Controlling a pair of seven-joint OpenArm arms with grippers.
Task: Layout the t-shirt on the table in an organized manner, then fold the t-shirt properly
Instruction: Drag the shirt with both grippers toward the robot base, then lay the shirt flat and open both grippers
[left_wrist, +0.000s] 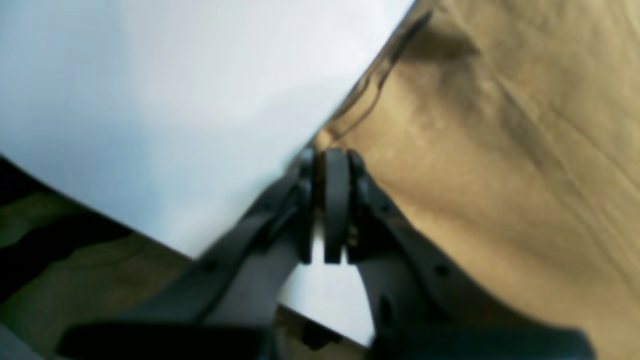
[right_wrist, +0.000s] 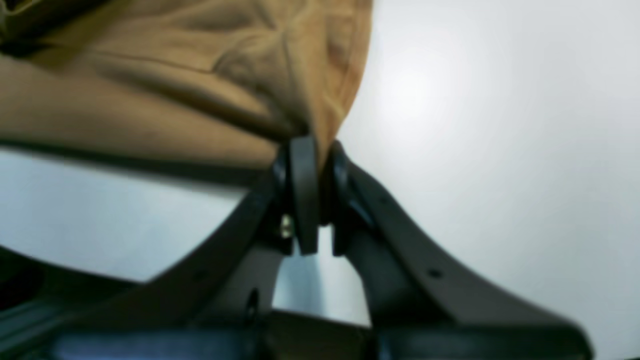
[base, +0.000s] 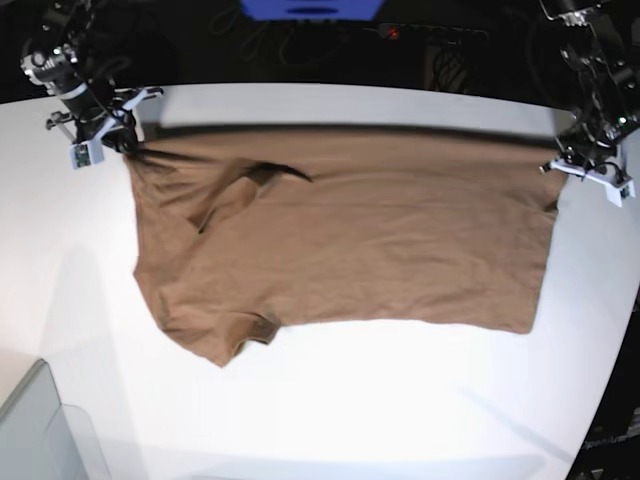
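The t-shirt (base: 350, 235) lay spread across the middle of the table (base: 400, 400), long axis running left to right in the base view, its sleeved end toward the left. The right gripper (right_wrist: 312, 150) pinched one upper corner at upper left of that view. The left gripper (left_wrist: 332, 157) pinched the opposite corner at upper right.

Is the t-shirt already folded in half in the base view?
No, the t-shirt lies spread wide over the table, stretched between both end effectors.
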